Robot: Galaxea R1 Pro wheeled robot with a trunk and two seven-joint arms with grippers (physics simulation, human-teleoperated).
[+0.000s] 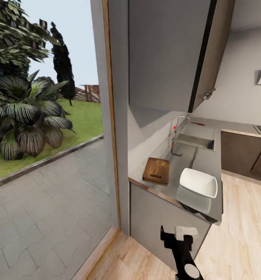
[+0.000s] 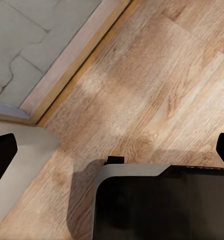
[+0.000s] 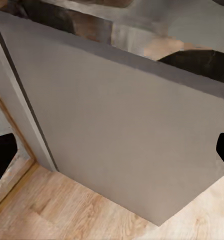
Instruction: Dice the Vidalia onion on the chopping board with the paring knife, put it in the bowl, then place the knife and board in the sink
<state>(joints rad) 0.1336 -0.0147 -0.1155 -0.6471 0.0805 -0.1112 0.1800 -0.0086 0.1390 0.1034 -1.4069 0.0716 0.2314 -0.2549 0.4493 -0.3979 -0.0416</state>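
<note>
Looking from the head view, the grey brushed-steel surface (image 1: 203,159) carries the dark-brown wooden chopping board (image 1: 156,170) beside the white squarish bowl (image 1: 198,182); behind them lies the stainless-steel sink (image 1: 196,141), with the red-handled paring knife (image 1: 197,123) beyond it. No writing is readable. In the left wrist view, the left claw (image 2: 112,150) is spread above wooden floor (image 2: 157,80). In the right wrist view, the right claw (image 3: 112,150) is spread, facing a grey cabinet panel (image 3: 122,130).

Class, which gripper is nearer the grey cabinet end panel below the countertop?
Right, probably. The right gripper faces the cabinet panel from close by; the left gripper points down at the wooden floor.
</note>
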